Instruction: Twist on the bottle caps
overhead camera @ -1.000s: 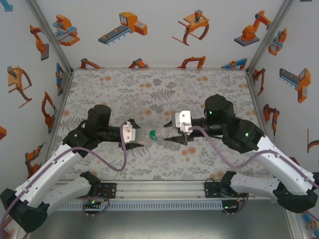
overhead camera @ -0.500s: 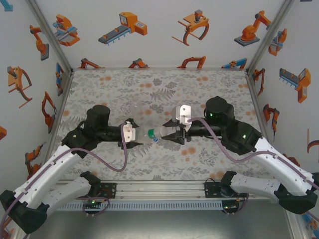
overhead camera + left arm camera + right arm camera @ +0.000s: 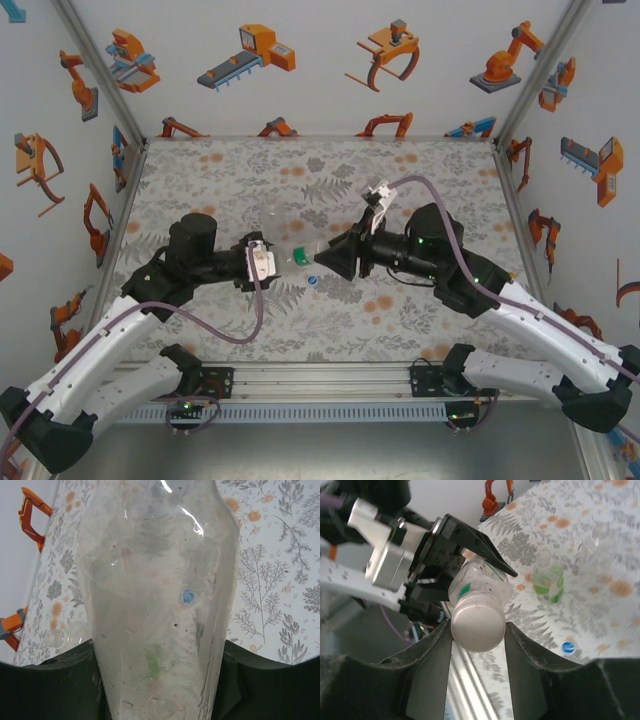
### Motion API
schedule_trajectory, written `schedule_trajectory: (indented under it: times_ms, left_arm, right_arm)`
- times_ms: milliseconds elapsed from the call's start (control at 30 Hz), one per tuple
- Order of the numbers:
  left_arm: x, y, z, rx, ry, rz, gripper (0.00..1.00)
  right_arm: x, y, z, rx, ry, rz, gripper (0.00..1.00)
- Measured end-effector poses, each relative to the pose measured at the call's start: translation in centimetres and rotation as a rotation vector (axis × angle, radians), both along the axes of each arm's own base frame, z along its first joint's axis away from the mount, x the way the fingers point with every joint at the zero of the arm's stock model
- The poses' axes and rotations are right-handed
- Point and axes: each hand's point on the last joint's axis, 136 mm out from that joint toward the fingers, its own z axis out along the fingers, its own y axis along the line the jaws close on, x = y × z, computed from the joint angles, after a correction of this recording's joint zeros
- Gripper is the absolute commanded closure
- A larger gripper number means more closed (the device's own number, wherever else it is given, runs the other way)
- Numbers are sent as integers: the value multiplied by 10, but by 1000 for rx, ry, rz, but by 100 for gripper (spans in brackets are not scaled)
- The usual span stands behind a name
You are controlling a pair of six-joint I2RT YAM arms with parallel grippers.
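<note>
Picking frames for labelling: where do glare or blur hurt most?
Left wrist: the held bottle sits very close, hazy, with white glare streaks near its shoulder; the blue cap shows dimly through it. Right wrist: white cap crisp, green bottle behind softer. Top external: evenly lit, sharp.

Top camera looks down on the table [image 3: 230, 170] from behind; wrist cameras view one bottle [image 3: 155, 580] close-up from opposite ends
</note>
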Motion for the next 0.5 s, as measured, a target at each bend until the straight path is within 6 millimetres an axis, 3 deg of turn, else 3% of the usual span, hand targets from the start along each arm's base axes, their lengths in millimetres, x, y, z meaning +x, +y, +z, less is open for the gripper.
schedule_trajectory:
  times_ms: [167, 333, 500]
  left_arm:
    - [6, 1, -2, 7, 8, 35, 100]
    - [9, 3, -5, 13, 20, 57, 100]
    - [10, 3, -5, 13, 20, 62, 100]
  right_arm:
    - [16, -1, -8, 65, 226, -120, 85]
    - [23, -2, -14, 97, 335, -177, 84]
    - [25, -2, -14, 98, 374, -198, 67]
